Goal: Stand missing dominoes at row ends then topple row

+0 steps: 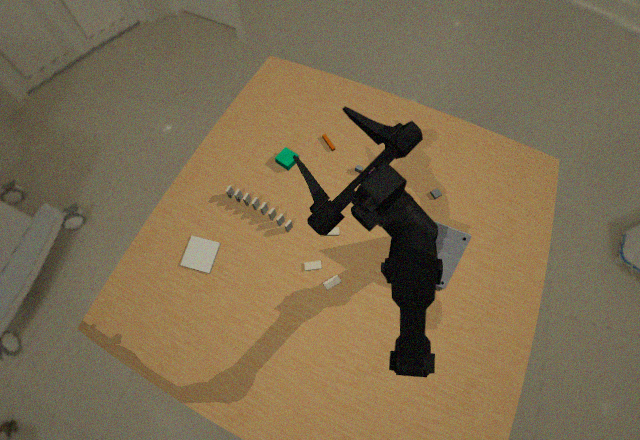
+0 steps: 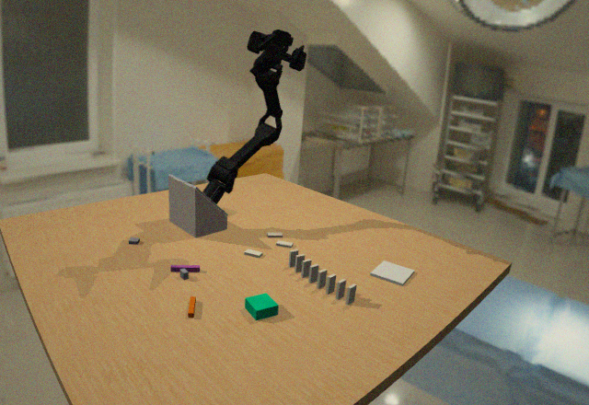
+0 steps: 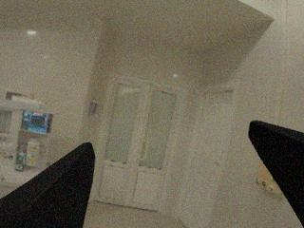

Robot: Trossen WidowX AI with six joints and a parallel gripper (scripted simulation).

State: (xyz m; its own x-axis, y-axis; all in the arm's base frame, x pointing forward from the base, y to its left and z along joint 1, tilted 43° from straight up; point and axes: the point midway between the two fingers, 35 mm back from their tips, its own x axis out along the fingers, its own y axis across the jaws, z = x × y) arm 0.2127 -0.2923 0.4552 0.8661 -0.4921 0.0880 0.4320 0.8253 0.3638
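Note:
A row of several pale dominoes stands upright and evenly spaced. Three loose dominoes lie flat beyond the row's end nearer the arm's base: one domino is partly hidden by the arm in the top view, a second domino lies farther along, and a third domino lies beside it. My gripper is wide open and empty, high above the table. The wrist view shows only the room between the fingers, no dominoes.
A green block, an orange bar, a purple bar, two small grey blocks and a white square plate lie around. A grey wedge is by the arm's base.

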